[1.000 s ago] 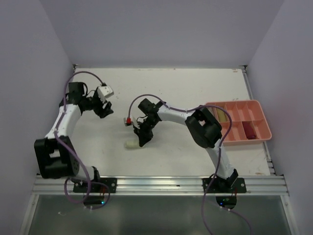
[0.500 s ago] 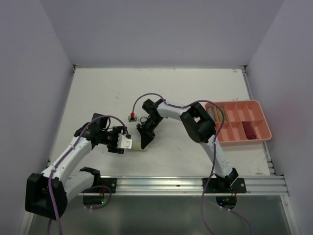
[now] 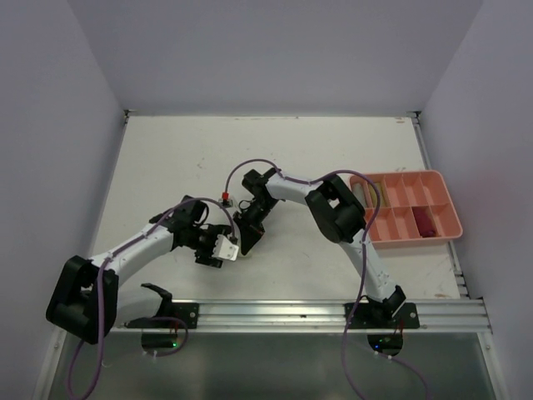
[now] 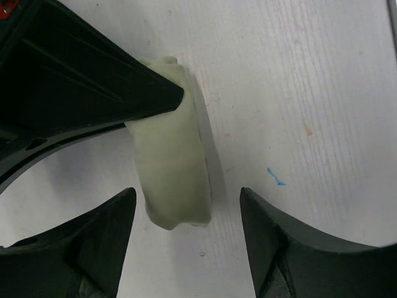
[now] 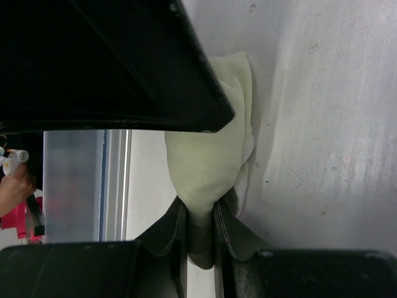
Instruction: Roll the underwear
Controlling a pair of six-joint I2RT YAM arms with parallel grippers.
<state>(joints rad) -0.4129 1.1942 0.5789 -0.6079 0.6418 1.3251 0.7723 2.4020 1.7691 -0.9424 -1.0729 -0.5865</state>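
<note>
A pale yellow-green underwear roll lies on the white table. My right gripper is shut on one end of this roll, the cloth bunched between its pads. My left gripper is open, and the roll's free end lies between its fingertips, closer to the left one and touching neither. In the top view the left gripper and the right gripper meet at the table's near centre, and the roll is mostly hidden under them.
A salmon-pink compartment tray sits at the right edge of the table, with a dark red roll and a pale roll in its compartments. The right gripper's black finger fills the upper left of the left wrist view.
My left arm has swung from the back left down to the near centre, bringing its open gripper around the roll's free end. The right gripper keeps its hold and has barely moved.
</note>
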